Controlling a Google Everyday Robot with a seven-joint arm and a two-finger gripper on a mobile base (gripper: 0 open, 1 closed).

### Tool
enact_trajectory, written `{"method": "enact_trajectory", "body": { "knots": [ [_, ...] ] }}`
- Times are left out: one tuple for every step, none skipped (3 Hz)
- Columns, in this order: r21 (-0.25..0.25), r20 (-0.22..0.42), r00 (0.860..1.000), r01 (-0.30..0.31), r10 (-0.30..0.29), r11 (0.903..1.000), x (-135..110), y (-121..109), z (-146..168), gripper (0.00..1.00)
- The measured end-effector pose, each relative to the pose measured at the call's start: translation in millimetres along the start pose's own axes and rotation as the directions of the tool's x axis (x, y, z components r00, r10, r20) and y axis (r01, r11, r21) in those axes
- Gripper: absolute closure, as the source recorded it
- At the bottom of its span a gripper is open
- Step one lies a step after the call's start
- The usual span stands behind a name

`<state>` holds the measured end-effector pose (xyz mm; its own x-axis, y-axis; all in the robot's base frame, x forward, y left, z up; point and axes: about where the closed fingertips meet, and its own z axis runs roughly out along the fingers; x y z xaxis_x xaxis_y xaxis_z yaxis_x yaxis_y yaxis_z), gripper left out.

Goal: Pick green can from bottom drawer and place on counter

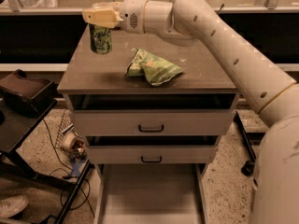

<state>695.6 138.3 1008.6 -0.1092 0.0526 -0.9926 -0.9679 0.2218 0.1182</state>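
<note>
We see the cream two-finger gripper (99, 22) pinching the top of a small dark-green patterned drinks can (100, 40), upright over the far left corner of the glossy grey-brown cabinet counter (196, 64). Our worry: released this near the left edge, the can may tip and fall off. A wrinkly green snack bag (153, 68) lies apart. The shallow grey-beige bottom drawer (149, 195) stands open below.

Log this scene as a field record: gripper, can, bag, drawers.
gripper: over the left rear of the counter, shut on the top of the green can
green can: upright; its base is clear of the counter
green snack bag: lying near the counter's middle, apart from the can
bottom drawer: pulled out, no can in it
handled drawers: two, above the bottom drawer
</note>
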Motion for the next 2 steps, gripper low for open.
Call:
{"method": "enact_trajectory", "body": {
  "knots": [
    [0.003,-0.041,0.998,0.05,-0.05,0.9988,8.9,-25.1,35.0,1.0],
    [0.013,-0.074,0.993,0.09,-0.089,0.9958,19.4,-51.3,63.1,1.0]
  ]
}}
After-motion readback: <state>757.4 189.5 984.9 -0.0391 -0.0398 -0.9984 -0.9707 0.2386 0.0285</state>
